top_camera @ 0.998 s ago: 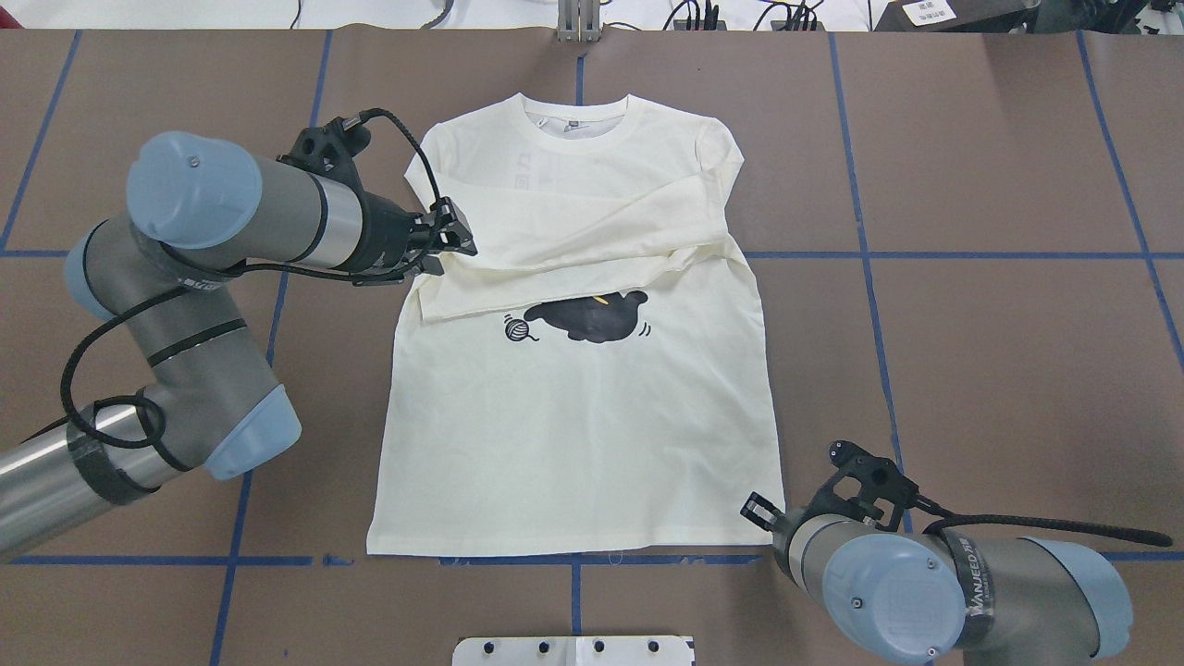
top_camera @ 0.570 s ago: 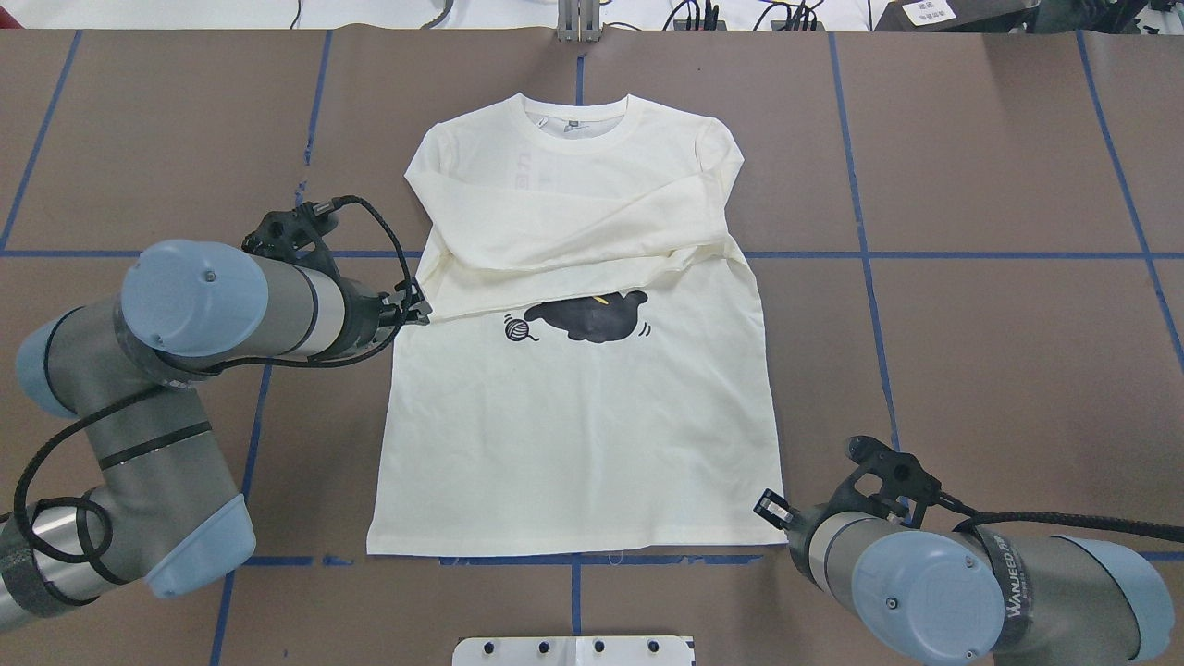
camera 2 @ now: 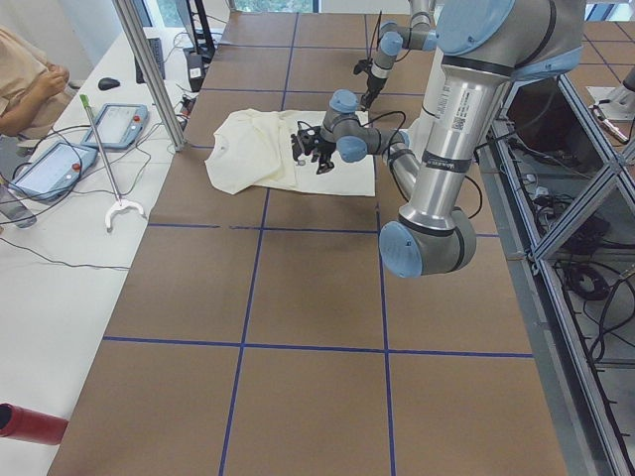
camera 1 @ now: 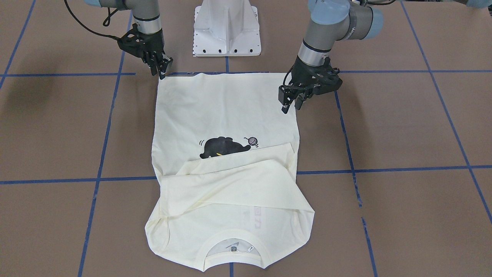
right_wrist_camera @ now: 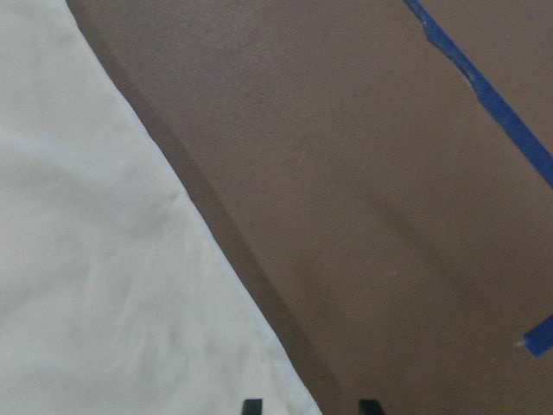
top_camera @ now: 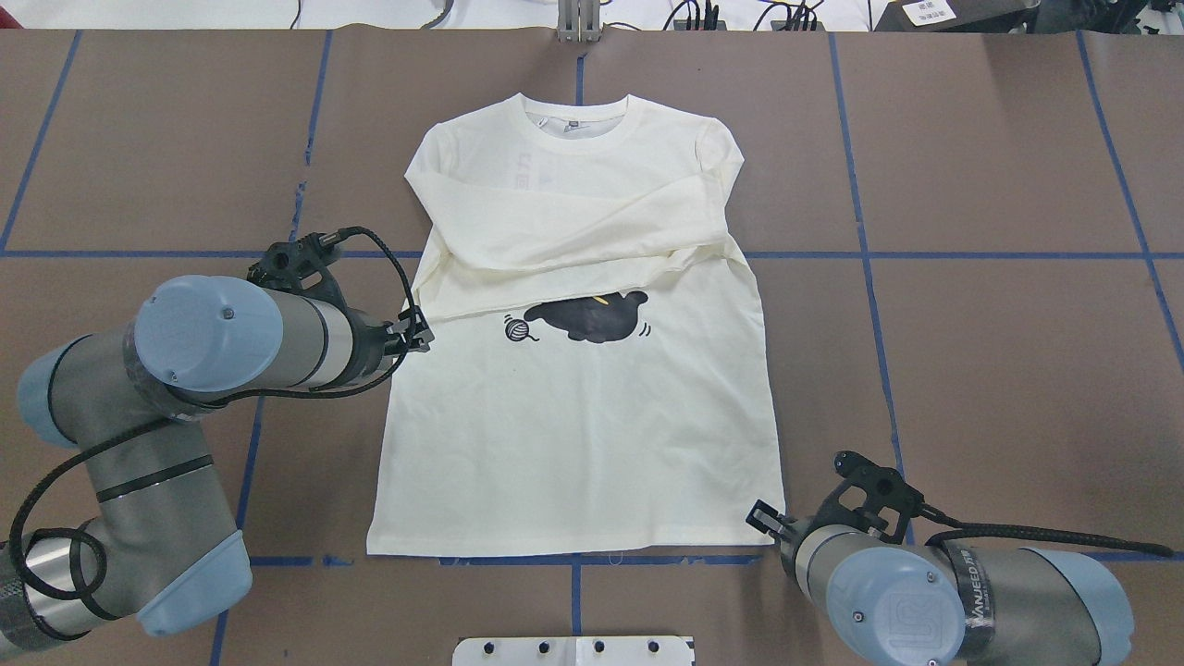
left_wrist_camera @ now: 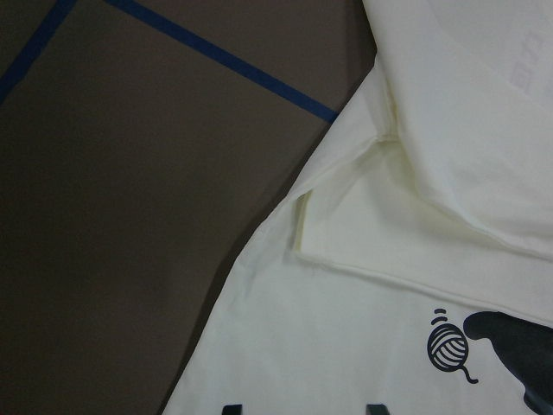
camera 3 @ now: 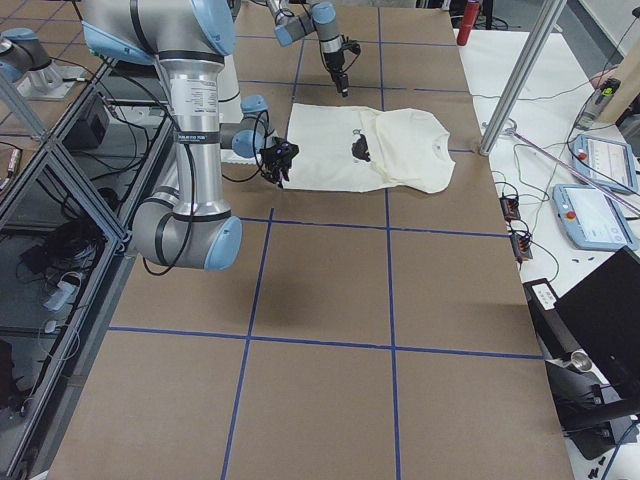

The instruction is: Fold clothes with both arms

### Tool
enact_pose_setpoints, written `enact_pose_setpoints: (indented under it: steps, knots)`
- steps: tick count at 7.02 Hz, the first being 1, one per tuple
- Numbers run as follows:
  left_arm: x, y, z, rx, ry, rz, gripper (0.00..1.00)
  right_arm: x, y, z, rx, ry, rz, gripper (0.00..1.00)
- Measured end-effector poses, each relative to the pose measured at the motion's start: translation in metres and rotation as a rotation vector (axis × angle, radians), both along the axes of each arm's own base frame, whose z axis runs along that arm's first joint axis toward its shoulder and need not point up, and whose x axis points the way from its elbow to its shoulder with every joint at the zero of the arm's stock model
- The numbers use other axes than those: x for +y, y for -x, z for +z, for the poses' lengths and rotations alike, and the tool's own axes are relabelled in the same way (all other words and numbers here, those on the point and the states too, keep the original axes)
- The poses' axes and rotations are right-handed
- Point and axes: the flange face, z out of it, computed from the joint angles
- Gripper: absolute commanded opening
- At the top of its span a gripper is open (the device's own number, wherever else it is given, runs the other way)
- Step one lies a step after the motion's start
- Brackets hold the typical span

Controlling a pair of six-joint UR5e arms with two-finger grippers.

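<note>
The folded sleeves [top_camera: 564, 236] cover the top of the cat print [top_camera: 592, 317]. Any lettering above it shows only as faint grey shapes through the cloth and cannot be read. Each wrist view catches just two dark fingertips at its lower edge, set well apart. The left gripper [camera 1: 291, 105] stands with jaws spread at the shirt's side edge, near the yarn ball [top_camera: 515, 328]. The right gripper [camera 1: 163, 71] is at a hem corner with jaws parted, holding nothing. The cream long-sleeved T-shirt [top_camera: 573, 416] lies flat and front up in the middle of the table [top_camera: 999, 351]. Its collar [top_camera: 575, 118] points away from the robot, its hem runs along a blue tape line [top_camera: 277, 561], and both sleeves are crossed over the chest.
</note>
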Motion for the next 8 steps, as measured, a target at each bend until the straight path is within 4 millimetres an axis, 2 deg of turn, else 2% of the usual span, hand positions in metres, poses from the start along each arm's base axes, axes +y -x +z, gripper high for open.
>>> enact_pose_setpoints:
  steps: [1,3,4,5,7,8]
  knots:
    - [0.0,0.0,0.0,0.0,-0.001,-0.001,0.58,0.003,0.003,0.001,0.005,-0.018,0.0,1.0]
    - [0.0,0.001,-0.001,0.003,0.002,-0.007,0.58,0.009,0.008,-0.002,0.002,-0.03,-0.007,0.65]
    - [0.0,0.001,-0.001,0.004,0.004,-0.009,0.58,0.01,0.012,-0.003,0.002,-0.031,-0.01,0.65]
    - [0.0,0.001,-0.002,0.005,0.006,-0.01,0.58,0.011,0.014,-0.002,0.005,-0.032,-0.011,0.54]
    - [0.0,0.001,-0.002,0.006,0.008,-0.011,0.58,0.01,0.015,-0.001,0.008,-0.034,-0.009,0.23]
    - [0.0,0.0,-0.002,0.006,0.008,-0.012,0.58,0.009,0.015,-0.001,0.008,-0.035,-0.008,0.0]
